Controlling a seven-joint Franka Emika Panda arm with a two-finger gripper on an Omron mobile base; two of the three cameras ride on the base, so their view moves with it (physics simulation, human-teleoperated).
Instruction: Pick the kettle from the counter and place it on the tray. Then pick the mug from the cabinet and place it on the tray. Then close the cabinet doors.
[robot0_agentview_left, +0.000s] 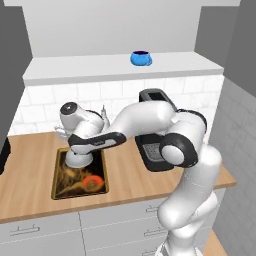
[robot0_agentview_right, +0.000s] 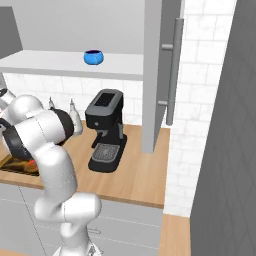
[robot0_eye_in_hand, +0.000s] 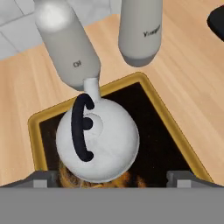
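Wooden tabletop (robot0_agentview_left: 30, 175) carried the tray (robot0_agentview_left: 64, 189), with the kettle (robot0_eye_in_hand: 98, 140) set on it. Arm was stretched left and low, wrist bent down above the kettle. Hand (robot0_eye_in_hand: 107, 175) was seen spread wide, fingertips either side, nothing gripped. Hand view alone revealed kettle handle. Base views revealed the mug (robot0_agentview_left: 141, 58) on the cabinet (robot0_agentview_left: 75, 70) shelf and a coffee machine (robot0_agentview_right: 106, 130).

The blue mug (robot0_agentview_right: 93, 57) stands on the pale cabinet shelf (robot0_agentview_right: 60, 64), its door (robot0_agentview_right: 157, 75) swung open with a vertical bar handle (robot0_agentview_right: 173, 70). Below, a black coffee machine (robot0_agentview_right: 106, 130) sits on the wooden counter (robot0_agentview_right: 135, 175). Two bottles (robot0_agentview_right: 74, 120) stand behind the white arm (robot0_agentview_right: 47, 145). A tray (robot0_agentview_right: 17, 167) edge shows at left.
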